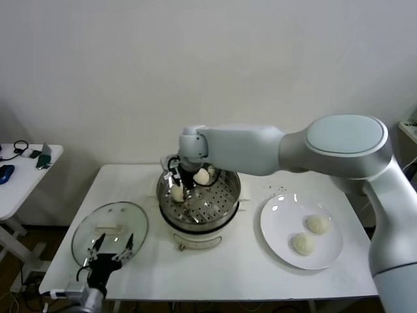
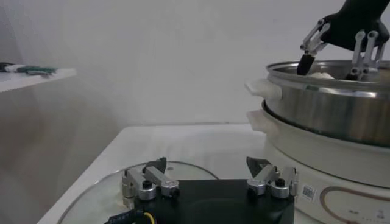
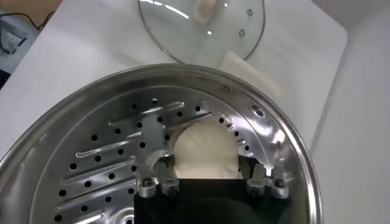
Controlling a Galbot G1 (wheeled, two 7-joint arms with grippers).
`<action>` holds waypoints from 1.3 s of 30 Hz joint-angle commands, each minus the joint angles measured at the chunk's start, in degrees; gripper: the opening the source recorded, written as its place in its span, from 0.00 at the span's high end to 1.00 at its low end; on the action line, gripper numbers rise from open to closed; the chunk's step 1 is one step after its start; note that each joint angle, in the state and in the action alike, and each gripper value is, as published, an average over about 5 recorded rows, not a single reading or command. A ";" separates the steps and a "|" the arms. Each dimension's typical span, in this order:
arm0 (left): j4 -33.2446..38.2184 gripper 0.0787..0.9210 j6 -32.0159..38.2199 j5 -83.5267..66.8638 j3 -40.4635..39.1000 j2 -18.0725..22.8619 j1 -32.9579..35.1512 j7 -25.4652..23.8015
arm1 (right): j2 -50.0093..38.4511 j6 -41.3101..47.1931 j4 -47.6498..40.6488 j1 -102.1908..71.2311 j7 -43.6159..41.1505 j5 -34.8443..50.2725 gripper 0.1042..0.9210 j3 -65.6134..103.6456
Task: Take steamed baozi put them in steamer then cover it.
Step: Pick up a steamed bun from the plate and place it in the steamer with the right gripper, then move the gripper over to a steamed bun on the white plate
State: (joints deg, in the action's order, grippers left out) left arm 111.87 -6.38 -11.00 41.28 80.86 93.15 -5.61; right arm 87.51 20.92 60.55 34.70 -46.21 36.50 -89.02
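Over the steamer (image 1: 199, 195), the right gripper (image 1: 186, 177) straddled a baozi (image 3: 204, 152) on the perforated floor, jaws parted. Soft and light, it wanted a gentle side pinch. 2 more lay on the plate (image 1: 273, 225). Left gripper (image 1: 112, 251) hung spread above the cover (image 1: 88, 228).

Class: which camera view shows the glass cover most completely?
The head view: the whole cover lies flat on the table beside the steamer. The right wrist view crops its far side; the left wrist view shows only a rim arc.

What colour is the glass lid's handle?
Cream-white, on the cover, seen best in the head view.
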 commanded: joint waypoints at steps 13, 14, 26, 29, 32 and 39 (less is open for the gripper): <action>0.17 0.12 -0.41 0.49 -0.43 0.19 -0.36 -0.16 | -12.82 -2.98 8.04 15.23 -6.78 10.54 0.12 -1.96; 0.05 0.12 -0.45 0.56 -0.51 0.18 -0.46 -0.18 | -14.83 -3.39 9.21 17.13 -8.22 12.07 0.12 -2.85; -1.47 0.12 -0.70 0.74 -0.84 -0.25 -1.74 -0.12 | -40.89 -6.60 24.89 32.06 -12.65 8.28 0.12 -21.38; -1.44 0.12 -0.89 0.74 -0.88 -0.01 -1.99 -0.13 | -46.03 -6.38 28.33 30.59 -10.62 2.87 0.12 -24.48; -1.53 0.12 -0.94 0.76 -0.90 0.15 -2.06 -0.12 | -50.08 -5.71 30.37 26.93 -8.24 -1.76 0.12 -25.28; -1.60 0.12 -0.98 0.92 -0.65 0.80 -1.97 -0.06 | -53.44 -4.57 30.87 18.06 -5.00 -8.10 0.12 -23.11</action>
State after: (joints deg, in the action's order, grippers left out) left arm 110.47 -7.32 -10.18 40.47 81.34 91.25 -5.72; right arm 44.66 16.20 86.02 57.75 -53.77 36.76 -108.62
